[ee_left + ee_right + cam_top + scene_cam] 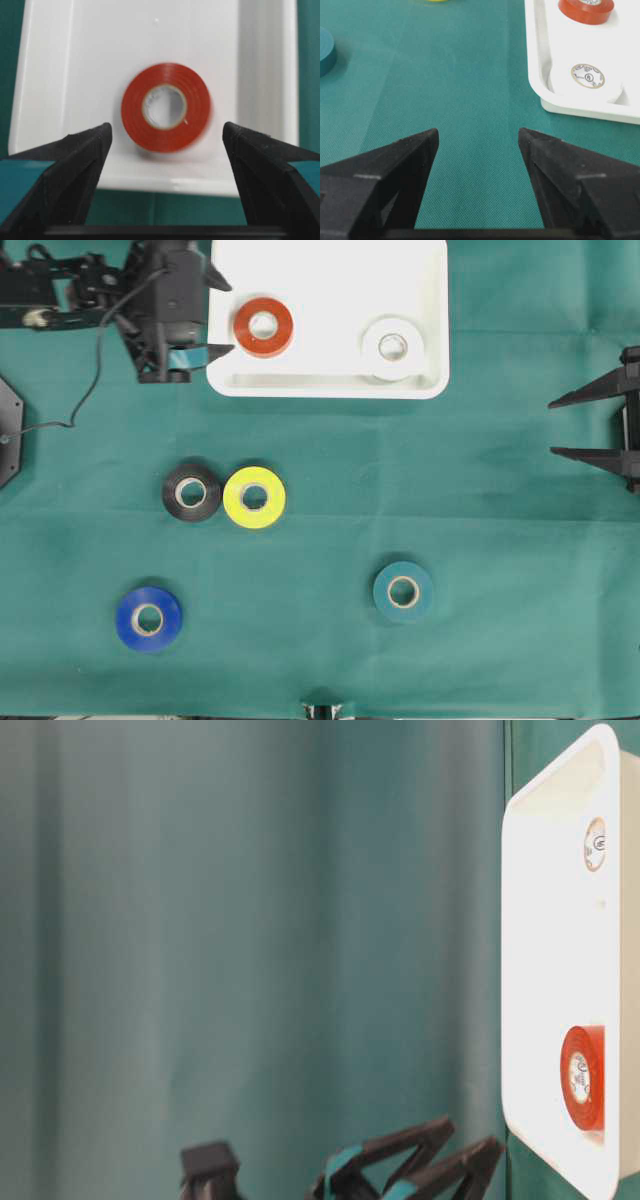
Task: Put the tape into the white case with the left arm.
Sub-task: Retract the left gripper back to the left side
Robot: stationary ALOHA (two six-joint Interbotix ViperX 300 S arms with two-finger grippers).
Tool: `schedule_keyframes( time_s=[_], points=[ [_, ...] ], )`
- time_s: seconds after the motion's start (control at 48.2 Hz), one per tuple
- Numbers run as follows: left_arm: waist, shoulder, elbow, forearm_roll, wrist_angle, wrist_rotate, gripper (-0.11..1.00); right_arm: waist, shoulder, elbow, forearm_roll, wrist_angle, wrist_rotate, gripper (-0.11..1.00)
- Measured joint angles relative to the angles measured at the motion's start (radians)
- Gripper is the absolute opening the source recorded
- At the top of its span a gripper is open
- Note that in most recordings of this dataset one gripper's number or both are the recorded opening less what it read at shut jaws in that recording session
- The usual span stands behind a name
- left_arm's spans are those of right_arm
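**Red roll's in the tray, left claw spread wide at the rim**

Closest to the lens in the left wrist view are the two teal-banded prongs of the left gripper [166, 137], spread wide with nothing between them. Just past the tips sits the red tape [166, 107], lying flat on the floor of the white case [50, 75], near the case's left end. So the claw is released and the roll rests on its own inside the tray.

From overhead, the left gripper [221, 316] sits right at the case's left edge, tips poking just over the rim. A white tape [392, 347] is in the case too, toward its right end. Below the case on the green cloth [500, 500]: a black tape [191, 492] touching a yellow tape [254, 497], then a blue tape [148, 618] and a teal tape [403, 591] further out.

The right gripper [592, 424] is parked off to the right of the case, jaws wide apart, holding nothing.

My read: this drop-off is done and it's the retreat step. If more rolls are meant to go in, the next move needs the left arm to clear the case's rim, swing toward the black/yellow pair and line the prongs up around just one of them. Tricky, since they touch.
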Motion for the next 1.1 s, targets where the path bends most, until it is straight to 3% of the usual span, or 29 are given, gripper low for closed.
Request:
schedule_keyframes(
  time_s=[0.601, 0.891, 1.098],
  points=[
    [-0.152, -0.367, 0.227, 0.0, -0.003, -0.123, 0.91, -0.006, 0.0, 0.0, 0.002, 0.0, 0.0, 0.98],
    [-0.229, -0.538, 0.305, 0.0, -0.003, -0.132, 0.91, -0.008, 0.0, 0.0, 0.0, 0.0, 0.0, 0.98],
    [-0.252, -0.563, 0.321, -0.002, -0.003, -0.132, 0.91, -0.008, 0.0, 0.0, 0.0, 0.0, 0.0, 0.98]
  ],
)
